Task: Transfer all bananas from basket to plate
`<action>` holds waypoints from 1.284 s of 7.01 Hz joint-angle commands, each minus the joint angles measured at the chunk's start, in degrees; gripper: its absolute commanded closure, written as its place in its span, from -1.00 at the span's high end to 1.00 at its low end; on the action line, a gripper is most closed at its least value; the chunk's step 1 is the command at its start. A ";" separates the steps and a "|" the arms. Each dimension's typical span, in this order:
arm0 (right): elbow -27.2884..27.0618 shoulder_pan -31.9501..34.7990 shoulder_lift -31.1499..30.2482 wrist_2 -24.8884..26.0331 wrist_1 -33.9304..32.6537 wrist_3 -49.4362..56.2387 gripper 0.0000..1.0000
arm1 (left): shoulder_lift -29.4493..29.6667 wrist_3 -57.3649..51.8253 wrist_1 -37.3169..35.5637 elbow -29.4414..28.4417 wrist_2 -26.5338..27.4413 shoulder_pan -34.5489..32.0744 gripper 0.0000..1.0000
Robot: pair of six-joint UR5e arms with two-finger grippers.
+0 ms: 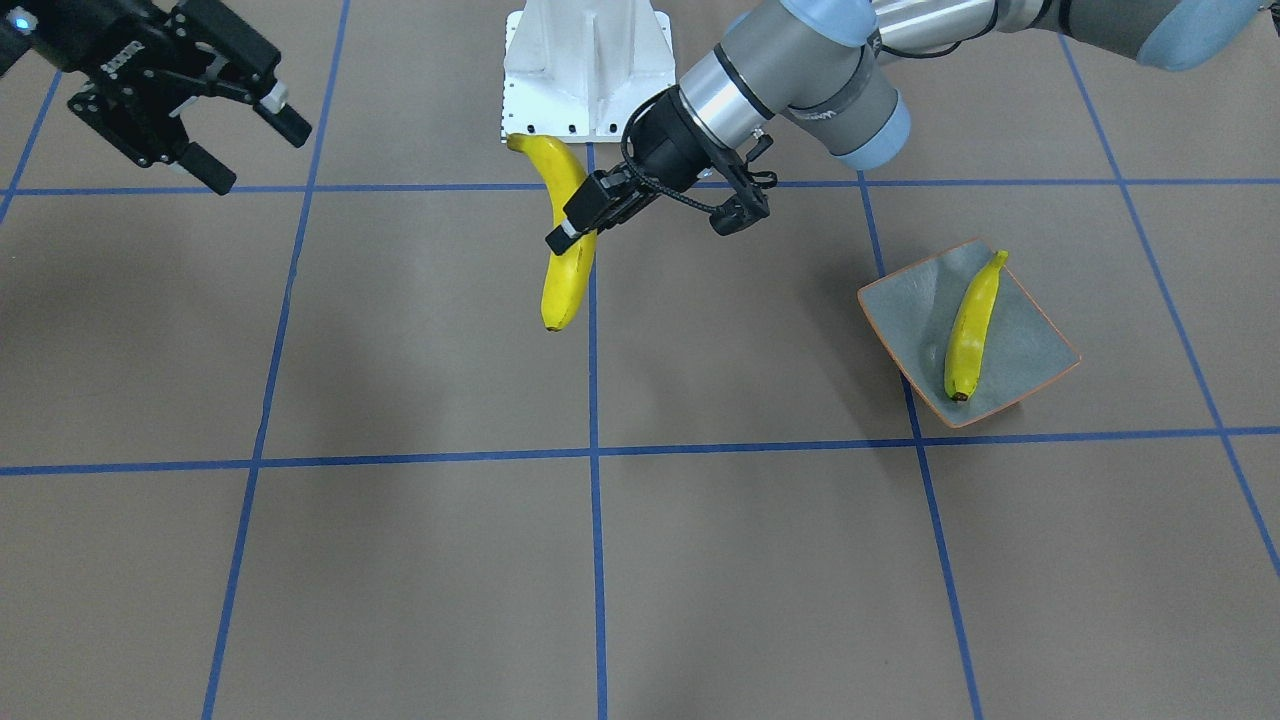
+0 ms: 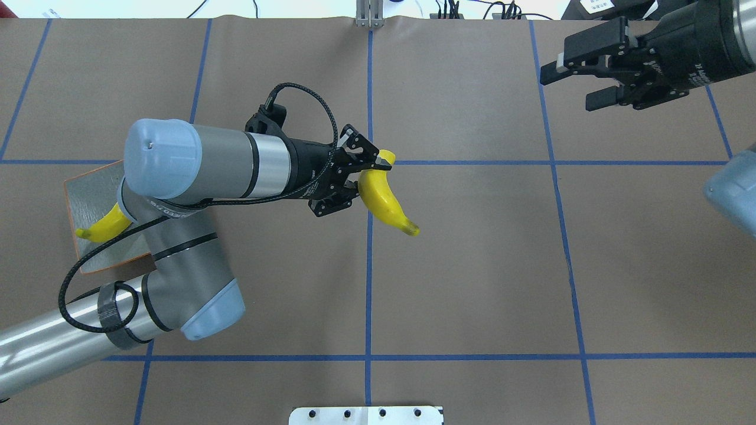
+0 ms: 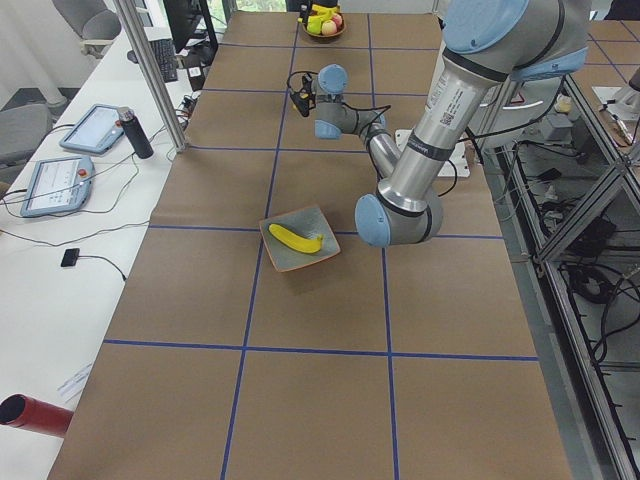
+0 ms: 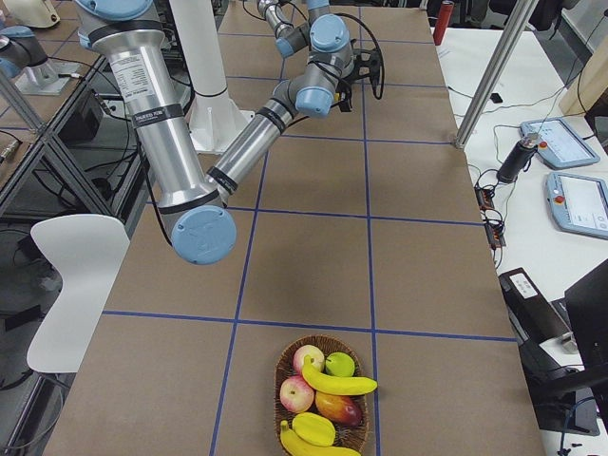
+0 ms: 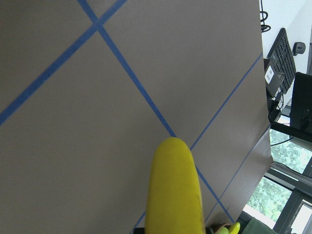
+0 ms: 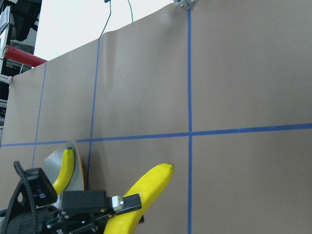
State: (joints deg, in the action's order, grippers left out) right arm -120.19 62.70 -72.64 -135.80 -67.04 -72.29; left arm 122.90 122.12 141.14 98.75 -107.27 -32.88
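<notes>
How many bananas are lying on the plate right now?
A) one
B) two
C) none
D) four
A, because a single banana lies on the plate, while the held banana is in the left gripper, well away from the plate.

The table (image 1: 400, 350) was plain brown, gridded with blue lines. The raised banana (image 1: 567, 285) and the plated banana (image 1: 973, 325) were bright yellow, dark-tipped. The plate (image 1: 1030, 350) was grey-blue, rimmed orange-brown.
</notes>
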 commanded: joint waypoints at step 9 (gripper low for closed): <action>8.03 1.81 -2.94 4.31 -0.03 9.01 1.00 | -20.51 -63.71 -38.25 23.41 20.41 -5.66 -1.00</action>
State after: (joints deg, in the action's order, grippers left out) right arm -112.84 64.53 -75.65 -132.21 -67.13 -63.35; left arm 102.27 64.80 112.06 119.34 -97.64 -42.84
